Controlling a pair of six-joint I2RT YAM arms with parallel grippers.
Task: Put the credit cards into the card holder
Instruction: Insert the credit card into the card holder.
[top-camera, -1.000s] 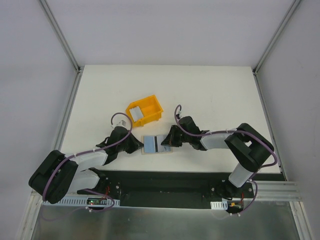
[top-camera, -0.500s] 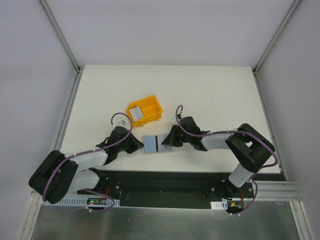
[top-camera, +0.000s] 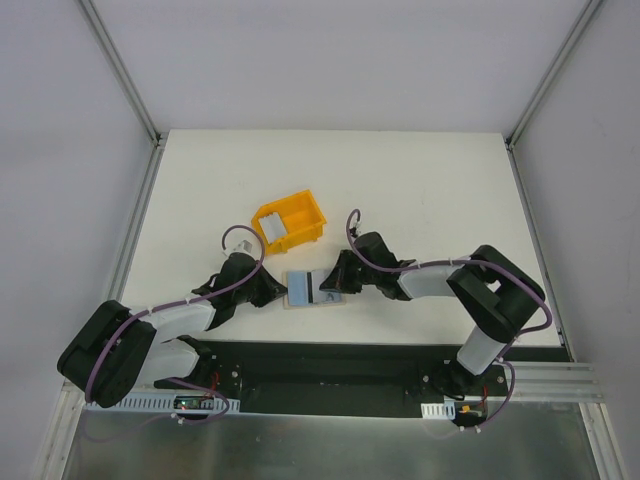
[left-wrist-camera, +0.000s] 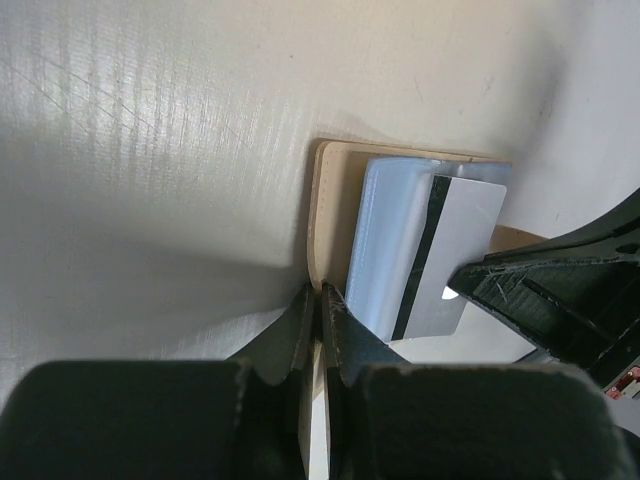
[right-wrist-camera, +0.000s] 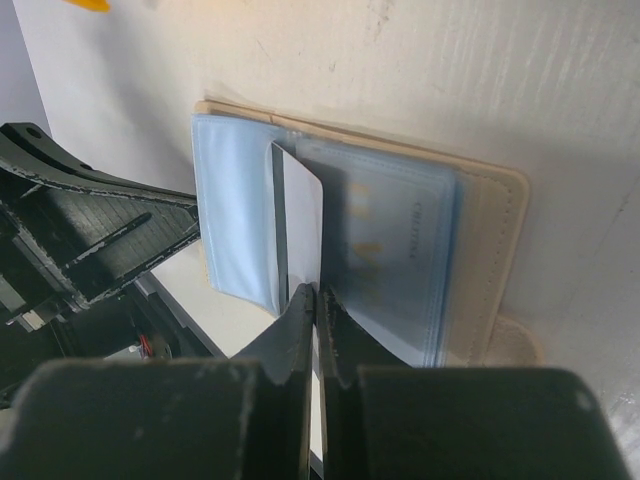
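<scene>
Table (top-camera: 420, 180) with yellow bin (top-camera: 288, 222) at mid-left; a few cards (top-camera: 275, 224) sit in it. Card holder (top-camera: 312, 290) lies open flat at the near edge, between both arms. Left claw (left-wrist-camera: 318, 300) is pinched shut on the holder's beige edge, pinning it. Right claw (right-wrist-camera: 312, 298) is closed on a silver card (right-wrist-camera: 300, 225), its tip part-way into the pale blue sleeve (right-wrist-camera: 240, 215).

Step in hand, I'd say: card insertion. Next: push the card straight along the slot, keep left clamped so the holder doesn't slide.

Versus a second ago: right arm crept slightly left, toward the holder; the rest unchanged.
</scene>
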